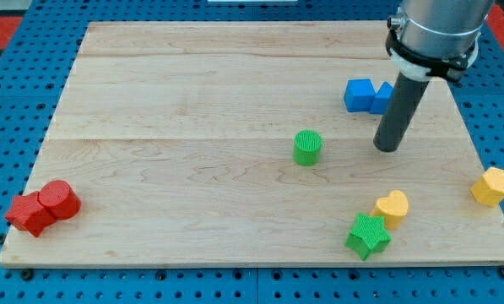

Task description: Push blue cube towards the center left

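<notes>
The wooden board (235, 110) is evenly and brightly lit from overhead, only short soft shadows being cast under the blocks, no glare being seen, and everything being rendered sharp except slight softness toward 1 o'clock.

Pale wooden board (192, 101), blue perforated pegboard (15, 127) surround, even light

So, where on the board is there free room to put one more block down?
The widest bare wood lies at the view's left and centre, between the green cylinder and the two red blocks. It is crowded at the view's right: blue cube, my tip, yellow heart, green star, yellow block.
</notes>
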{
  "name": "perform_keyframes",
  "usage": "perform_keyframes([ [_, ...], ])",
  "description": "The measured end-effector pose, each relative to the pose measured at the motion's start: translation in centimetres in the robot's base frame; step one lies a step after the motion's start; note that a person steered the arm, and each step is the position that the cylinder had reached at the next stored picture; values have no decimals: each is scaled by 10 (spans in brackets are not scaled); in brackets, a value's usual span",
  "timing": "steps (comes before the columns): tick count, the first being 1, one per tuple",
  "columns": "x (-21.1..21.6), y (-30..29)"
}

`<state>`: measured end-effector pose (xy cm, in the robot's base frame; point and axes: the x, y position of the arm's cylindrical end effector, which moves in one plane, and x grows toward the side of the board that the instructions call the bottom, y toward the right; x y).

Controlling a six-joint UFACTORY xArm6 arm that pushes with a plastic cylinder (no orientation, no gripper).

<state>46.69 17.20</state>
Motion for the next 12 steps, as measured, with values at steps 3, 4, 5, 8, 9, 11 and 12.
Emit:
perform_keyframes([
  [3, 26, -23],
  [4, 31, -24],
  [5, 25, -13],
  [8, 15, -13],
  [9, 10, -13],
  [11, 1, 9],
  [12, -26, 58],
])
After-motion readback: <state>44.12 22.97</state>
